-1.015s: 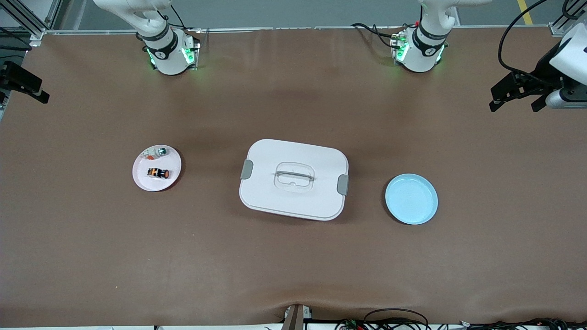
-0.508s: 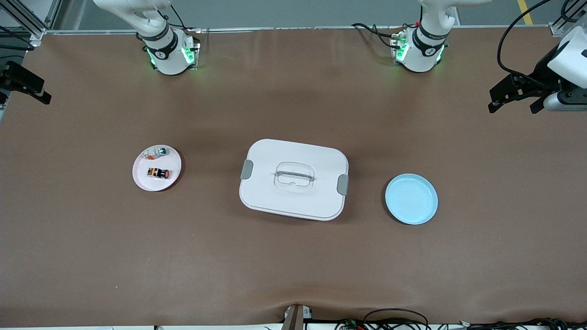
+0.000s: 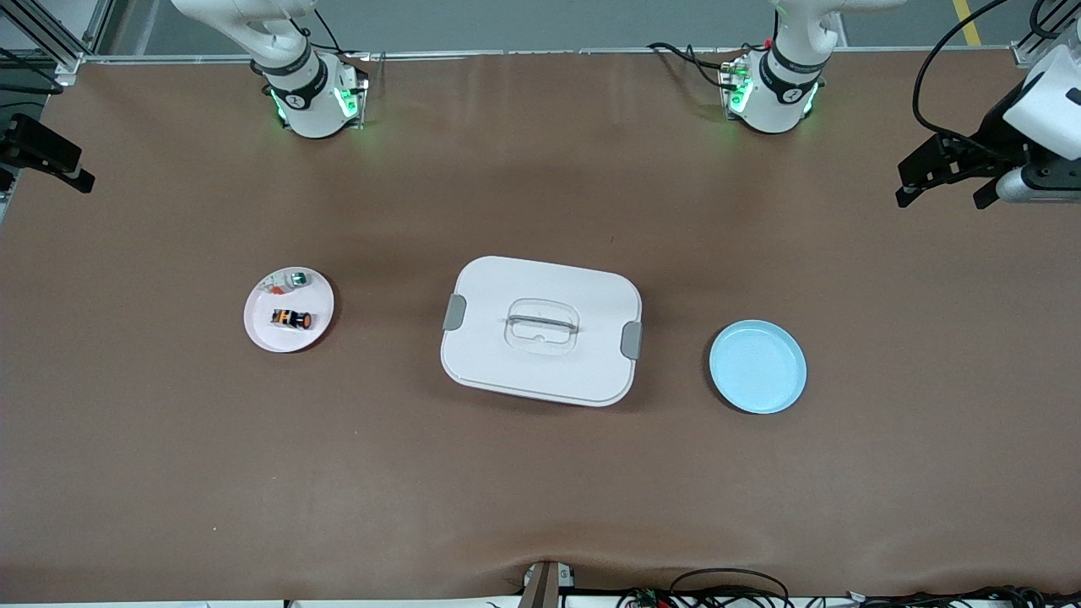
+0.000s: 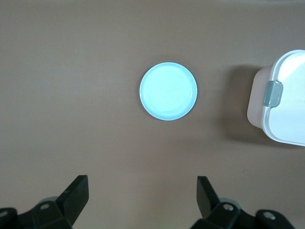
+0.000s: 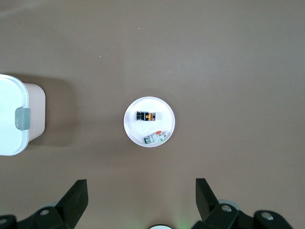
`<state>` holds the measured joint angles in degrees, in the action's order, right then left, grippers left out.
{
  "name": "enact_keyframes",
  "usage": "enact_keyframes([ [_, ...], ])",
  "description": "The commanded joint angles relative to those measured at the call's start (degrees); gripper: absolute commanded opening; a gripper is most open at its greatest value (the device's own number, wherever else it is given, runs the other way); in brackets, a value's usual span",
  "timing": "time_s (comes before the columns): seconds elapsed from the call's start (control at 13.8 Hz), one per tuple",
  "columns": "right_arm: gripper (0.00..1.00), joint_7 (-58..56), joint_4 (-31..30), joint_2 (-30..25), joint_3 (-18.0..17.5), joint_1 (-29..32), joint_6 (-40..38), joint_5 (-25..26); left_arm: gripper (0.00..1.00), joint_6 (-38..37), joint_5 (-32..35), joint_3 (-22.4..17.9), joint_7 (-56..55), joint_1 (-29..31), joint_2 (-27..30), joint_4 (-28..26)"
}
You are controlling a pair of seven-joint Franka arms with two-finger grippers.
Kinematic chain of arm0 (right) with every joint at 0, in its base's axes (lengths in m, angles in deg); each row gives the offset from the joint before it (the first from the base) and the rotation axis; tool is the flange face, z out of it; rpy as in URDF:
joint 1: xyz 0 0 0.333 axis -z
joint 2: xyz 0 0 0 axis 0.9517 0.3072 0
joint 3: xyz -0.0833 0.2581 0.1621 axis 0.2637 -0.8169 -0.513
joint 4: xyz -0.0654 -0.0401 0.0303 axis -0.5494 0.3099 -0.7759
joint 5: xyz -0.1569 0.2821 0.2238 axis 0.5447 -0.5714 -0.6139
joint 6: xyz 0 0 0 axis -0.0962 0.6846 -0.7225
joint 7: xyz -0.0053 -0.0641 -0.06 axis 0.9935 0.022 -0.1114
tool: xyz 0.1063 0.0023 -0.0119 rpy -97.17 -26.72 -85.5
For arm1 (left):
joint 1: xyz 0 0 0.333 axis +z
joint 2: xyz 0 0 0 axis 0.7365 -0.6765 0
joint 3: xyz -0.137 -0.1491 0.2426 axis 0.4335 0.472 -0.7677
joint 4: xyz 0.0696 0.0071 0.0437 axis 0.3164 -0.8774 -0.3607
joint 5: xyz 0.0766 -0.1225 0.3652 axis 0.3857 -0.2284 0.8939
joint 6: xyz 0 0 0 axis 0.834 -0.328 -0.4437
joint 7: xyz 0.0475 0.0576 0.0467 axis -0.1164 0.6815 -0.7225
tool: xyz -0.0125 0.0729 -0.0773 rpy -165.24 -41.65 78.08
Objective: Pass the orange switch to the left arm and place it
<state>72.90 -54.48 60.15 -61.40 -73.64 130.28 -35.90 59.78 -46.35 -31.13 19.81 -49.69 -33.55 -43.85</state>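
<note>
The orange switch point(image 3: 292, 319) lies on its side on a small pink plate point(image 3: 268, 336) toward the right arm's end of the table. It also shows in the right wrist view point(image 5: 147, 116). The white box point(image 3: 540, 355) with grey latches stands at the table's middle. My right gripper point(image 3: 44, 173) is open and empty, high over the table's edge at the right arm's end; in its wrist view point(image 5: 141, 191) the plate lies far below. My left gripper point(image 3: 944, 196) is open and empty, high over the left arm's end point(image 4: 141, 191).
A blue plate point(image 3: 757, 366) lies empty between the box and the left arm's end, also in the left wrist view point(image 4: 168, 91). On the pink plate lies a white piece with an orange bit point(image 3: 274, 288) and a green-silvery tip point(image 3: 297, 278). Cables run along the table's near edge.
Both grippers have drifted only slightly, still open and high at the table's ends. The switch, plates and box have not moved.
</note>
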Motion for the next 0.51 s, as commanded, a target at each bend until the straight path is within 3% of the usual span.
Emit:
enact_keyframes([
  [0.0, 1.0, 2.19, -1.46, -1.45, 0.24, -0.4, 0.14, -1.78, 1.0, -0.72, 1.28, 0.04, 0.88, -0.11, -0.68, 1.26],
  [0.44, 1.0, 1.93, -1.63, -1.45, 0.24, -0.67, -0.03, -2.76, 1.0, -0.72, 1.37, 0.04, 0.62, -0.38, -0.68, 1.26],
])
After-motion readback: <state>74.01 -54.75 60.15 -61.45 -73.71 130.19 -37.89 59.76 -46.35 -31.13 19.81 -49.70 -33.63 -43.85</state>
